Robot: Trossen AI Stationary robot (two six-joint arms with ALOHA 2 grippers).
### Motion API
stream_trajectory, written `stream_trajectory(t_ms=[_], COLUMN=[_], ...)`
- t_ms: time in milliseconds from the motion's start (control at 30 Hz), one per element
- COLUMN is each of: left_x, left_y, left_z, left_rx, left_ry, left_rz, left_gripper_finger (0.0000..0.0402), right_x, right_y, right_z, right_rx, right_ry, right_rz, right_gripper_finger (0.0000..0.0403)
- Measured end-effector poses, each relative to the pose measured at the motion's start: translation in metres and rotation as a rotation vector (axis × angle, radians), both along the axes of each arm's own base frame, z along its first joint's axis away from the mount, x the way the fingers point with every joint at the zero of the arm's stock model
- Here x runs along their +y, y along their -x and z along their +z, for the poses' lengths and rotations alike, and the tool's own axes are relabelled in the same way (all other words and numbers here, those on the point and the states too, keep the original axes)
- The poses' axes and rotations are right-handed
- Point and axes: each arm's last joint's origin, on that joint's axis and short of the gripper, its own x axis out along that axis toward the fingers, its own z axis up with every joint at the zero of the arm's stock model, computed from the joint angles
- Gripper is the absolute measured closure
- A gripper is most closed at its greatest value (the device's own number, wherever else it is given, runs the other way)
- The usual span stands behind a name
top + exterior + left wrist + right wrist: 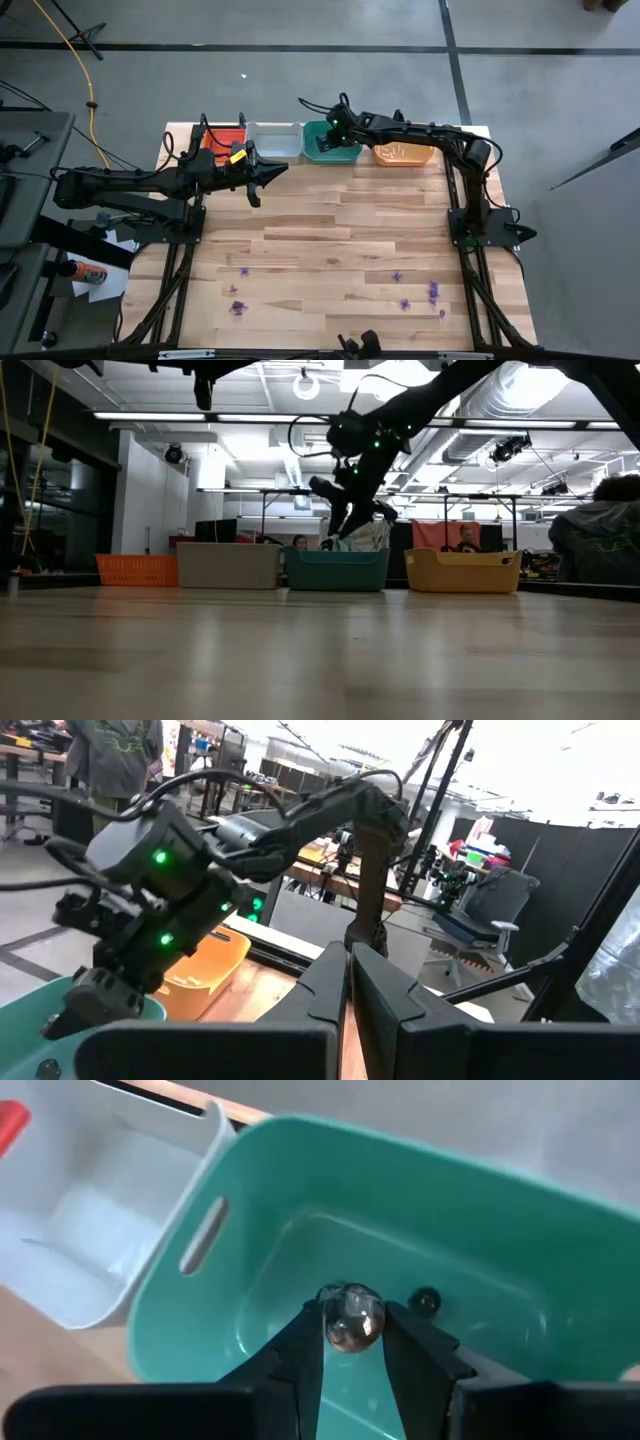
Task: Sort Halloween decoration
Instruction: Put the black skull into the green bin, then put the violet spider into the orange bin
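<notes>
My right gripper (352,1342) hangs slanting down over the green tray (480,1210), shut on a small dark glassy ball (350,1318), one of the Halloween decoration. A second dark ball (425,1300) lies on the green tray's floor. Several purple trinkets (433,290) lie scattered on the table's near half, some at the near left (237,307). My left gripper (275,172) is held level above the table in front of the grey tray (275,140), shut and with nothing in it. My right gripper pinches the dark ball by its two opposite sides (326,1325) between its two fingertips. The fingers come from above, slanting down toward the far edge. The ball is lifted clear, above the green tray's floor.
Four trays stand in a row along the far edge: red (225,138), grey, green (318,130) and orange (404,153). The orange one holds some pale pieces. The middle of the wooden table (340,230) is bare. People sit in the room beyond the table.
</notes>
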Motion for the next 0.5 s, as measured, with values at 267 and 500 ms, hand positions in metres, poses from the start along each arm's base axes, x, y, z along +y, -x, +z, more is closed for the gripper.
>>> stream_trajectory(t_ms=[267, 500], left_x=[0.0, 0.0], left_y=[0.0, 0.0], left_z=[0.0, 0.0], left_rx=[0.0, 0.0], left_ry=[0.0, 0.0], left_rz=[0.0, 0.0], left_gripper_finger=[0.0392, 0.0392], right_x=[-0.001, -0.0029], right_y=[-0.0007, 0.0005], right_z=[-0.0091, -0.0091], right_rx=[0.0, 0.001], right_ry=[-0.052, -0.057], right_rz=[-0.037, -0.023], right_gripper_finger=[0.028, 0.0238])
